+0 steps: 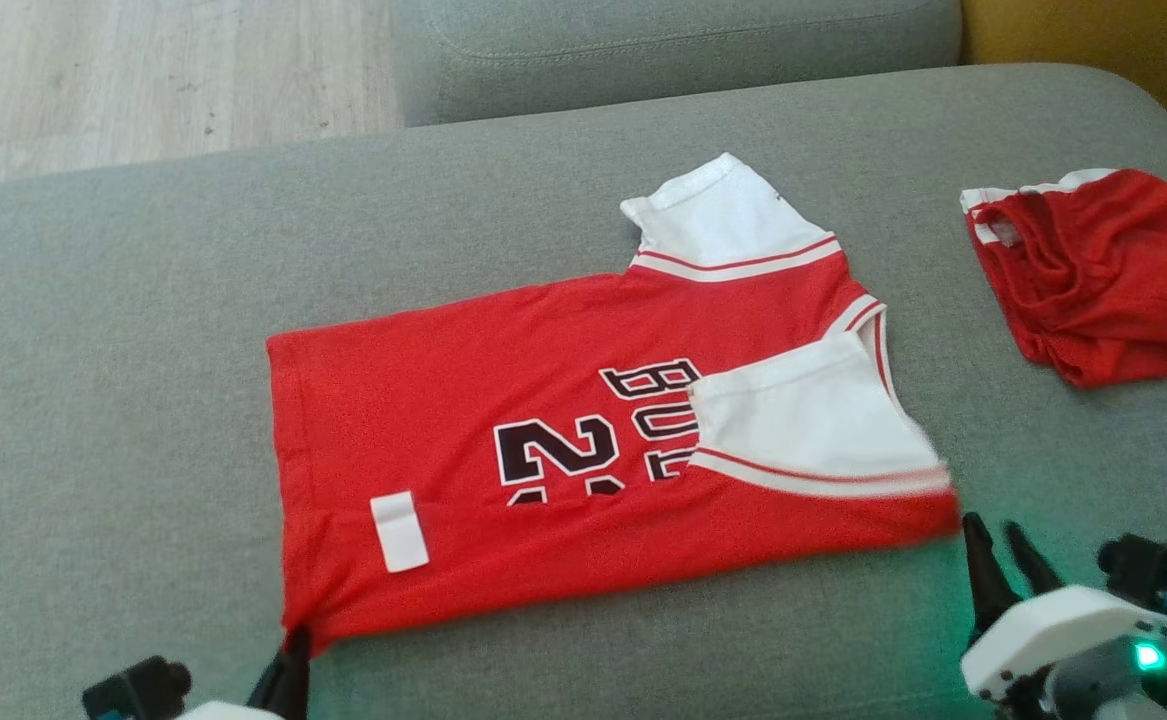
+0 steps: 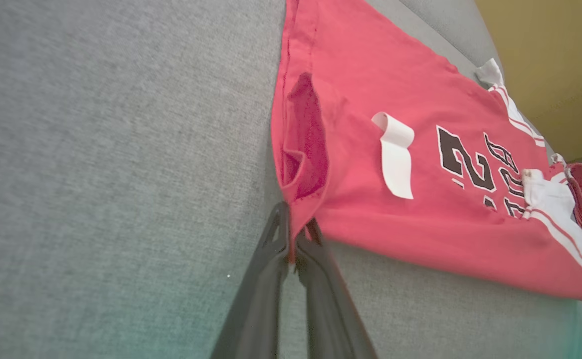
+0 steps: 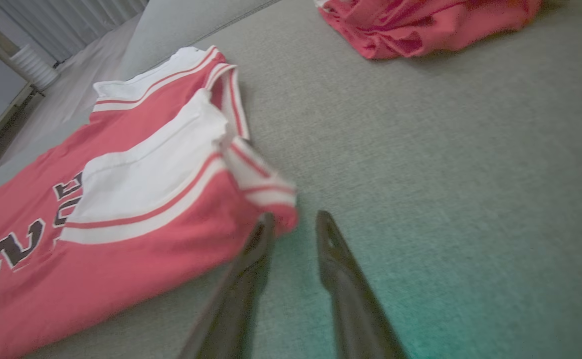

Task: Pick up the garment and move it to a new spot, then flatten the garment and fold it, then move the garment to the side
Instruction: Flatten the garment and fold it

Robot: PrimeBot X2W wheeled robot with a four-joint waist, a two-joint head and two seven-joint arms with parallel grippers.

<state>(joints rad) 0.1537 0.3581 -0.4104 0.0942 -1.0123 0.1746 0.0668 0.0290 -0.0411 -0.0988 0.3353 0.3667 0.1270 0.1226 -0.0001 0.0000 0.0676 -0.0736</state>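
In the head view the jersey point(image 1: 543, 470) is found flat at the middle of the cushion point(image 1: 143, 350), one side folded over half-hidden lettering, further folding and shifting aside judged outstanding; in the left wrist view its hem corner is pinched by the left gripper point(image 2: 293, 234); in the right wrist view the right gripper point(image 3: 294, 219) is held spread, empty, beside a blurred shoulder.

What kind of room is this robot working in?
Likely a home living room: a grey fabric sofa, pale wood flooring beyond it, and a red jersey laid on the seat.
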